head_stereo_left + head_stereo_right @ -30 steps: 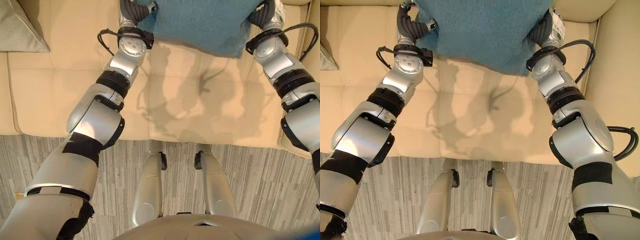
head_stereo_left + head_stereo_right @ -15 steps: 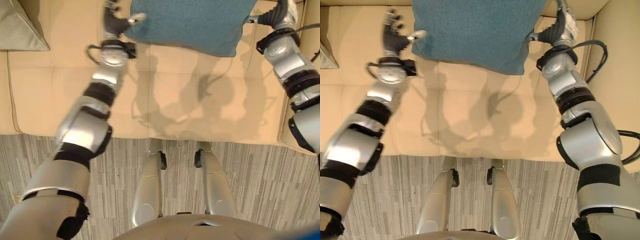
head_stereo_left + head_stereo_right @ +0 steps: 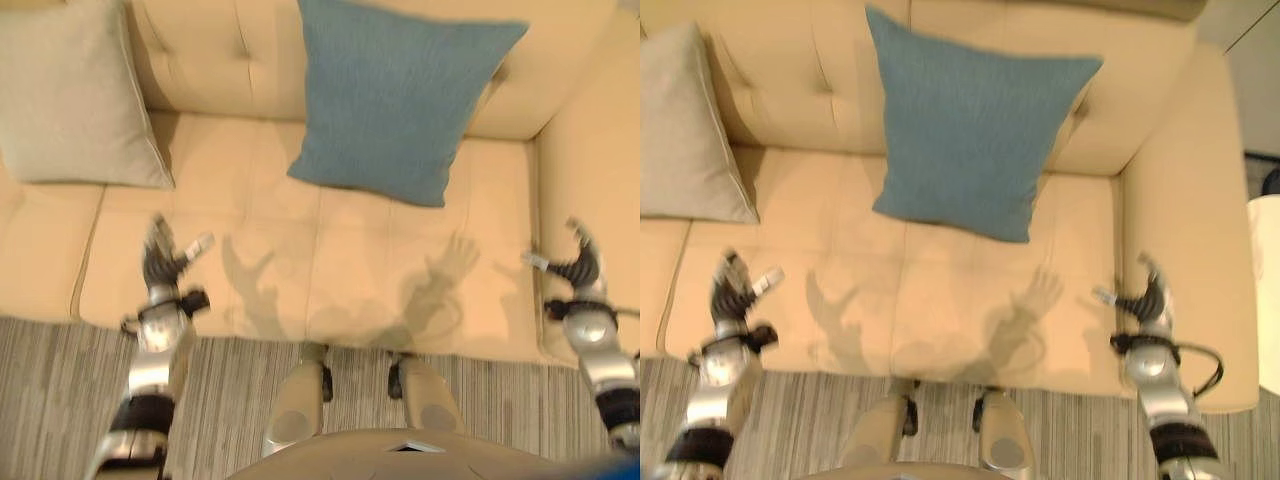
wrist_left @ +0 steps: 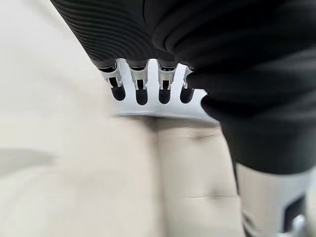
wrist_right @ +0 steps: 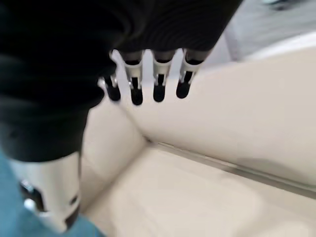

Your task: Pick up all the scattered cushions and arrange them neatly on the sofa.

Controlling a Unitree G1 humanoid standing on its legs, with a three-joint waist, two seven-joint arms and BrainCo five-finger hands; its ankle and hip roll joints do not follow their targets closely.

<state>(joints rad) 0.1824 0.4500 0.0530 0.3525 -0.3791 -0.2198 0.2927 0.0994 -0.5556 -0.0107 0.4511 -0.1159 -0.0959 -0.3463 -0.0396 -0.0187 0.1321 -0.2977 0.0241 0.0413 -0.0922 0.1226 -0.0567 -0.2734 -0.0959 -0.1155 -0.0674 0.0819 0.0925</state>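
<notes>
A teal cushion (image 3: pixel 400 95) leans upright against the backrest of the cream sofa (image 3: pixel 290 270), right of its middle. A beige cushion (image 3: pixel 70 95) leans against the backrest at the left. My left hand (image 3: pixel 162 262) hovers over the seat's front left part, fingers (image 4: pixel 140 91) straight and spread, holding nothing. My right hand (image 3: pixel 582 264) is over the right armrest (image 3: pixel 1185 200), fingers (image 5: pixel 158 89) straight and empty. A corner of the teal cushion (image 5: pixel 15 197) shows in the right wrist view. Both hands are well apart from the cushions.
Striped grey flooring (image 3: pixel 60 400) runs along the sofa's front edge. A pale object (image 3: pixel 1265 290) stands beyond the right armrest. The seat between the two hands is bare.
Both hands have let go of the teal cushion and drawn back toward the sofa's front; the cushion now leans on the backrest. The camera has tilted up, showing the backrest and more of the beige cushion.
</notes>
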